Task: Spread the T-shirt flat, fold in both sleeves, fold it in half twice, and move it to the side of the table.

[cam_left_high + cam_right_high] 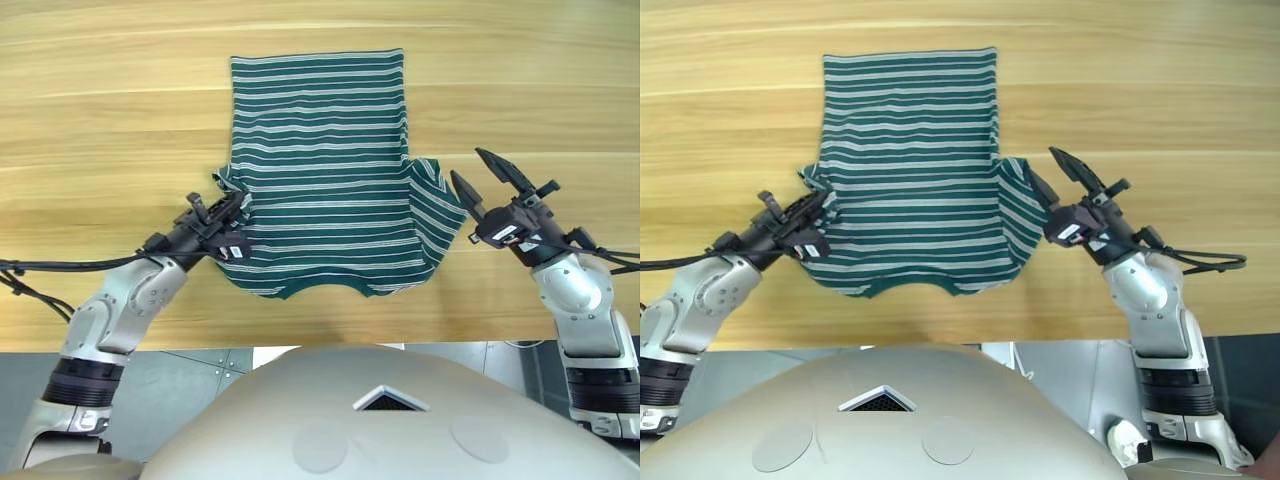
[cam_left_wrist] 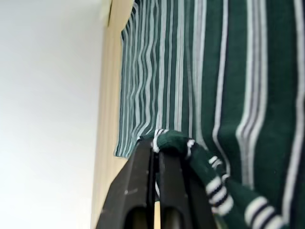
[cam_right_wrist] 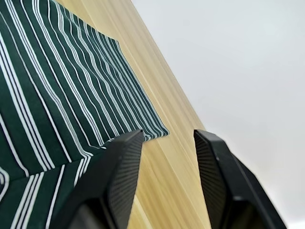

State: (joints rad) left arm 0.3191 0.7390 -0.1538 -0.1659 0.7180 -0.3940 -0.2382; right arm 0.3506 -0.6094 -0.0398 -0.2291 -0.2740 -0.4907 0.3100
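- Green striped T-shirt (image 1: 320, 150) lies on the wooden table (image 1: 100, 120).
- Left gripper (image 1: 235, 207), arm low, pinches the left sleeve (image 2: 209, 176).
- Right gripper (image 1: 468, 165) gapes wide, empty, beside the right sleeve (image 1: 432, 200).

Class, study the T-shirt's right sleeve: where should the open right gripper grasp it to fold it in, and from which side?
Probably at the outer hem of the right sleeve, coming from the robot's right over the bare table. The sleeve juts out past the body of the T-shirt, and its free edge faces the open right gripper close beside it.
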